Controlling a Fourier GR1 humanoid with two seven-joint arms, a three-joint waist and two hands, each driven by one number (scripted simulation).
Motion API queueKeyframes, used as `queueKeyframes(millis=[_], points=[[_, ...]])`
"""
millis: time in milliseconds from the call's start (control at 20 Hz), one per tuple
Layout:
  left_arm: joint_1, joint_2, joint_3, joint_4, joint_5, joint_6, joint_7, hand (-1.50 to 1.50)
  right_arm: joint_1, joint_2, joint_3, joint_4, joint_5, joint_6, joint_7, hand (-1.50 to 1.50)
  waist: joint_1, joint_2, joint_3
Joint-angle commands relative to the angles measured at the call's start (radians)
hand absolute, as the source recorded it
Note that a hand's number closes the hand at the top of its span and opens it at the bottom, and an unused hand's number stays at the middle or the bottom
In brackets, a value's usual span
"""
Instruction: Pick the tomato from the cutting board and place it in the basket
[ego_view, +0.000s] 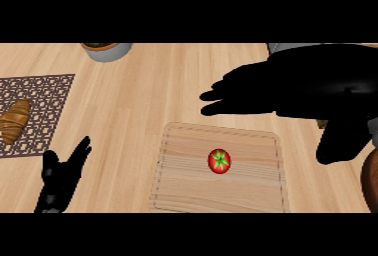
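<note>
In the head view, one tomato (219, 161) lies on the single cutting board (218, 170), near the board's centre, its long axis running toward the board's far and near edges. The right hand (295, 85) hovers past the board's far edge, fingers straight and spread, holding nothing; the tomato lies nearer the robot than those fingers. The left hand (63, 175) rests open left of the board, farther off. One croissant (15, 120) sits on one patterned mat (44, 95). The basket cannot be made out for certain.

The cutting board (218, 192) looks like pale matt wood with fine grain. The counter (155, 90) is also wood. The tomato (219, 161) is glossy.
</note>
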Motion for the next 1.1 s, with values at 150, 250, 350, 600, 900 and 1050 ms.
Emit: queueKeyframes(millis=[150,250,350,600,900,1050], points=[[0.034,-0.023,-0.006,0.013,0.005,-0.021,0.053,0.0,0.112,0.113,0.065,-0.032,0.089,-0.025,-0.013,-1.5,-0.006,0.004,-0.009],[0.031,-0.014,0.018,0.05,0.003,-0.047,0.017,0.0,0.113,0.133,0.049,0.022,0.142,-0.046,-0.064,-1.5,0.0,0.006,-0.009],[-0.03,-0.036,0.017,0.063,-0.003,-0.042,0.048,0.0,0.155,0.183,0.093,0.003,0.202,-0.09,-0.056,-1.5,-0.006,0.006,-0.009],[0.04,-0.045,0.013,0.015,-0.021,-0.037,0.034,0.0,0.231,0.154,0.148,0.056,0.376,-0.188,-0.195,-1.5,0.004,0.007,-0.008],[0.011,-0.028,0.047,0.004,-0.018,-0.062,0.087,0.0,0.309,0.183,0.21,0.088,0.498,-0.251,-0.243,-1.5,-0.003,0.006,-0.008],[0.044,-0.069,0.041,0.036,-0.038,-0.051,0.027,0.0,0.312,0.191,0.203,0.124,0.534,-0.264,-0.278,-1.5,-0.003,0.005,-0.009]])
